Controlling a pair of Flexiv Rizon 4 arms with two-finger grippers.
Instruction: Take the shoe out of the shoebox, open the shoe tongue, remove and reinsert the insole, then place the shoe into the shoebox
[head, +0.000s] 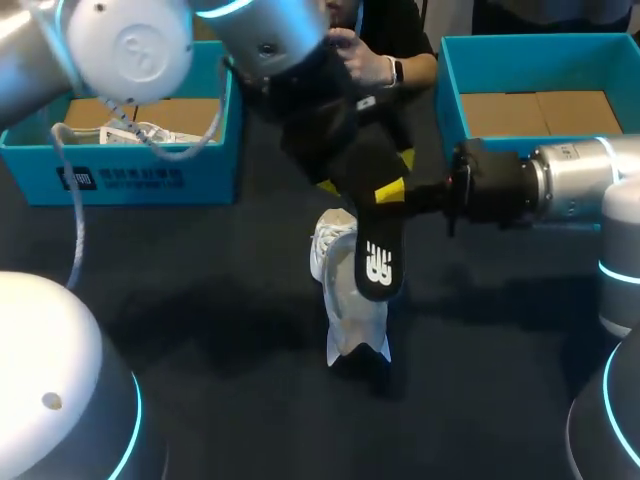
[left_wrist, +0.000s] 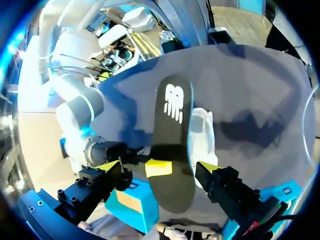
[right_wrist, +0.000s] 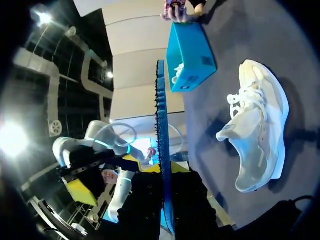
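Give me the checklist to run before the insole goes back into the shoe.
1. Insole gripped: ok, the right claw is shut on it.
2. Left claw clear of the insole: ok, it is open, with a finger on either side and neither touching.
3. Insole free of the shoe: ok, it is held in the air, fully out.
4. Shoe steadied: not ok, it sits loose on the table and neither claw holds it.
5. Tongue pulled open: cannot tell.
6. Shoebox ready: ok, its bare cardboard floor shows.
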